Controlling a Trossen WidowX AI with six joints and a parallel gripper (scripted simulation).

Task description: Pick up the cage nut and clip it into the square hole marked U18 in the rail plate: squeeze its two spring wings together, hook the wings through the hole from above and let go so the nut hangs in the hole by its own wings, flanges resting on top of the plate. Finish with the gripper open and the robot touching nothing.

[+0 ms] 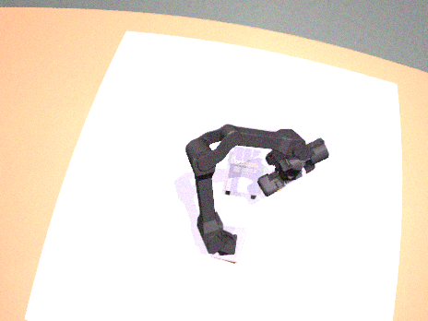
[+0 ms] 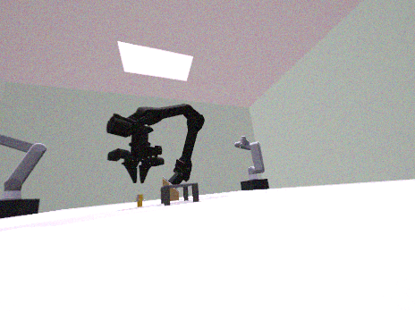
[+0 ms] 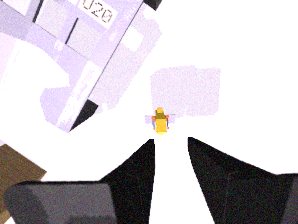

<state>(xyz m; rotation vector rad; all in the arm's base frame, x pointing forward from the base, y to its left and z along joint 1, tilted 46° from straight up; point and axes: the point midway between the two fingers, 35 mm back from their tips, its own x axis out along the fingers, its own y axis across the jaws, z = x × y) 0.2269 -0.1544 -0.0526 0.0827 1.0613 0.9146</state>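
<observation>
The pincer [image 1: 291, 172] [image 2: 139, 181] [image 3: 171, 139] hangs above the table [image 1: 138, 277] [image 2: 250, 255] [image 3: 250, 60], pointing down, its fingers partly open with a gap between them and nothing gripped; the yellow cage nut [image 2: 139, 200] [image 3: 160, 122] stands on the table below the fingertips, apart from them; beside it is the rail plate [image 1: 244, 170] [image 2: 180, 184] [image 3: 104, 37], raised on dark legs, with a label reading U20 in the wrist view; the U18 label cannot be made out; two grey arms on black bases stand in the background of the exterior view, one on each side.
</observation>
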